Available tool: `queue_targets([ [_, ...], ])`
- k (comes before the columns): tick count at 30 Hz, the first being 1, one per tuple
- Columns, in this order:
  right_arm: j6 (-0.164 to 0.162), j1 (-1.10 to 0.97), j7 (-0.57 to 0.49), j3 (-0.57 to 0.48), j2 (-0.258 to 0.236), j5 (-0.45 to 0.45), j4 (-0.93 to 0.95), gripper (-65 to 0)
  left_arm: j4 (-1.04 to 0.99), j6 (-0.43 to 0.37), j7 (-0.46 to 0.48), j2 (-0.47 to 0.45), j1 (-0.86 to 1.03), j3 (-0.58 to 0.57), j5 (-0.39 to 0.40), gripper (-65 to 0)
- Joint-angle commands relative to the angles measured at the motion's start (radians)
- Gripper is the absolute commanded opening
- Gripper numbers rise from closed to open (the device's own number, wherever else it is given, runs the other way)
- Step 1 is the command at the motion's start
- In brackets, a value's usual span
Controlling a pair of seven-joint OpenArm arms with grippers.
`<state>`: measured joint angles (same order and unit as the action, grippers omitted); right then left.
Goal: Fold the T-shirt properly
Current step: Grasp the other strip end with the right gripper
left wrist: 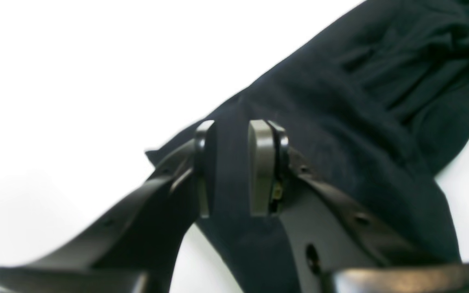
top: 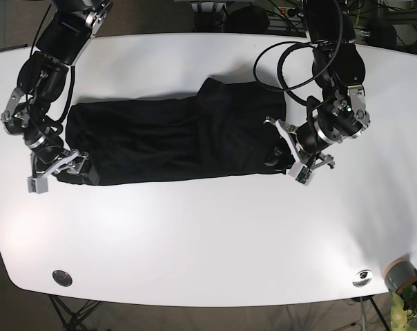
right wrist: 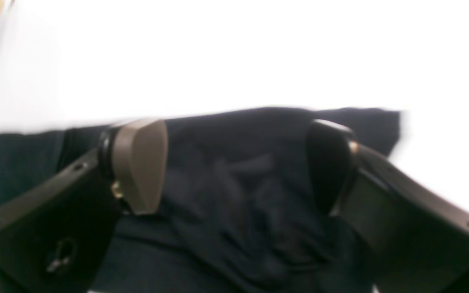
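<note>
L gripper is sitting at the near edge of the T-shirt, jaws narrowed w/ a strip of dark cloth running between them; can't tell if it's actually pinched. R gripper is hanging jaws wide apart over the bunched fabric, gripping nothing. Shirt is lying as a long band across the white table, ends toward 3 and 9 o'clock. Judgement: both ends want a firm pinch through all layers, then lifting together, keeping the cloth taut. No brands or writing readable.
</note>
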<state>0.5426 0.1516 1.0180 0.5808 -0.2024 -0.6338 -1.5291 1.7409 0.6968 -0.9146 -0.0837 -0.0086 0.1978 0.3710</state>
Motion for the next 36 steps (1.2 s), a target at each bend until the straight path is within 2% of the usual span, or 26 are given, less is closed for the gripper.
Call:
queue_targets([
  [1, 0.006, 0.047, 0.008, 0.057, -0.042, -0.019, 0.057, -14.1, 0.011, 0.001, 0.021, -0.006, 0.005, 0.032, 0.015, -53.2],
  [7, 0.015, 0.107, 0.014, 0.143, -0.113, -0.03, 0.284, -14.1, -0.062, 0.001, 0.021, -0.003, 0.029, 0.038, 0.015, -53.2],
  [9, 0.017, 0.11, 0.012, 0.169, -0.131, -0.057, 0.348, -14.1, -0.109, 0.001, 0.021, -0.003, 0.028, 0.041, 0.015, -53.2],
  [11, 0.037, 0.11, 0.011, 0.175, -0.15, -0.087, 0.407, -14.1, -0.167, 0.001, 0.021, -0.003, 0.023, 0.041, 0.015, -53.2],
  [14, 0.053, 0.11, 0.003, 0.176, -0.165, -0.099, 0.46, -14.1, -0.241, 0.001, 0.022, -0.004, 0.017, 0.042, 0.015, -53.2],
  [18, 0.053, 0.099, -0.026, 0.175, -0.165, -0.099, 0.47, -14.1, -0.296, 0.001, 0.042, -0.008, -0.015, 0.044, 0.015, -53.2],
  [22, 0.053, 0.059, -0.028, 0.173, -0.145, -0.103, 0.471, -14.1, -0.328, 0.001, 0.087, -0.009, -0.017, 0.044, 0.009, -53.2],
  [27, 0.055, 0.039, -0.028, 0.169, -0.104, -0.099, 0.47, -14.1, -0.325, 0.001, 0.088, -0.014, -0.02, 0.044, 0.009, -53.2],
  [31, 0.055, 0.009, -0.032, 0.109, -0.053, -0.099, 0.465, -14.1, -0.33, 0.001, 0.088, -0.038, -0.02, 0.042, 0.013, -53.2],
  [36, 0.05, 0.004, -0.032, 0.048, -0.018, -0.103, 0.464, -14.1, -0.332, 0.001, 0.091, -0.043, -0.02, 0.042, 0.013, -53.2],
])
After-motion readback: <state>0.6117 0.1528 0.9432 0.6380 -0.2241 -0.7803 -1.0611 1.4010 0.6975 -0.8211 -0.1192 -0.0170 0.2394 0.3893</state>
